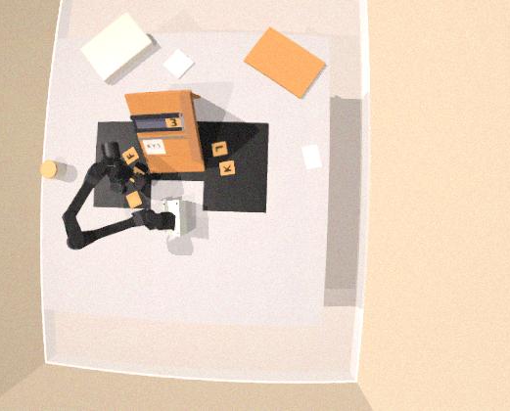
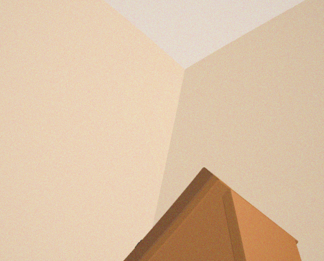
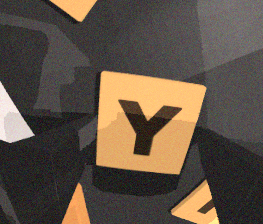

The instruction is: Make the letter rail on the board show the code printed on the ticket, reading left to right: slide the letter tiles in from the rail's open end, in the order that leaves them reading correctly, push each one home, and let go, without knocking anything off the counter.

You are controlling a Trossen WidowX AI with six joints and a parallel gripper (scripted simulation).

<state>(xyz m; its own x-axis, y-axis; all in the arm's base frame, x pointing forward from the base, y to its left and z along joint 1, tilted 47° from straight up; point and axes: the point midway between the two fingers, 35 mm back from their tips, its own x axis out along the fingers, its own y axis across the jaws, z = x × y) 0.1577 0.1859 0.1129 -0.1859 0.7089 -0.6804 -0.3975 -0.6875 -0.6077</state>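
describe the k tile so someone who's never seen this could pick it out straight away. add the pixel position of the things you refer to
In the top view, find the big orange board (image 1: 168, 159) standing over the black mat (image 1: 235, 196). Just right of the board, two small orange tiles lie on the mat, one above the other. The k tile (image 1: 227, 168) is the lower one, marked with a dark sideways K, unlike the L tile (image 1: 219, 149) above it.

The robot's arm (image 1: 112, 229) was matte black, with slim tubular links and chunkier, apparently rounded joints.
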